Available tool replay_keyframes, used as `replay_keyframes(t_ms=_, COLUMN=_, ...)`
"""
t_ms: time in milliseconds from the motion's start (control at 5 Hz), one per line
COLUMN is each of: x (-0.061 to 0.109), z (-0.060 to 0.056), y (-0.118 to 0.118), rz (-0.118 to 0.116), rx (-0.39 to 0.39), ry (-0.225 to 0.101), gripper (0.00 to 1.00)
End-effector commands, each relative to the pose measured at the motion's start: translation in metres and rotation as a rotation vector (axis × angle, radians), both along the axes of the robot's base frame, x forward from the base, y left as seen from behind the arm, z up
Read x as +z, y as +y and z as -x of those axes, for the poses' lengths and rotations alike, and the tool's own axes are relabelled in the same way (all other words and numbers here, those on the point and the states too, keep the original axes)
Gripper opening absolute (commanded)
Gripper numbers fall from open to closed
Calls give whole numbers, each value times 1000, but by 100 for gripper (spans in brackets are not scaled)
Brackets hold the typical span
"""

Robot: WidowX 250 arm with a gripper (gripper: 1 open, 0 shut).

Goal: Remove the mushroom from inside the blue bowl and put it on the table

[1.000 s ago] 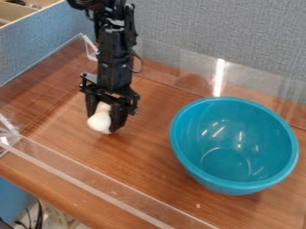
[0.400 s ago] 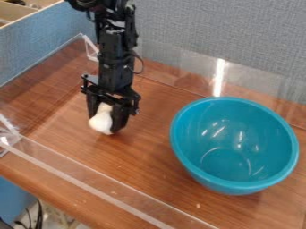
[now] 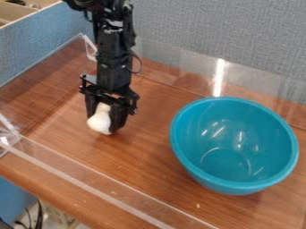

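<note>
Toward the left edge of the reddish-brown wood-grain table (image 3: pixel 143 148), well apart from the bowl, we see the black robot arm (image 3: pixel 111 45) reaching straight down, its pincer (image 3: pixel 106 119) closed on the small toy mushroom (image 3: pixel 100 120), whose thick cream-white stem shows between the dark fingers (image 3: pixel 124 111). We find the mushroom right at the tabletop, though we cannot tell whether it touches the wood. Nearer the right edge sits the large glossy turquoise-blue plastic bowl (image 3: pixel 234 146), upright. Low clear acrylic walls (image 3: pixel 89 183) border the table.
</note>
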State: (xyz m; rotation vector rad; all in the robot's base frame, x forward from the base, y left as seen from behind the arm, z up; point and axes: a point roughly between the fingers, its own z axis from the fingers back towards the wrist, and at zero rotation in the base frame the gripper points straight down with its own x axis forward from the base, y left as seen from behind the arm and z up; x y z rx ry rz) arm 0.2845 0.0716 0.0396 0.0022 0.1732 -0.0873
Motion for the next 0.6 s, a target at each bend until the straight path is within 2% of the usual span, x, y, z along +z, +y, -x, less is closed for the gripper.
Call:
replay_keyframes(t_ms=0, x=18, z=-7, y=1, rz=6, rx=-9, ry=-69, gripper=0)
replay_keyframes(t_ms=400, x=17, z=-1, y=-6, rz=37, rx=-30, ry=-69, gripper=0)
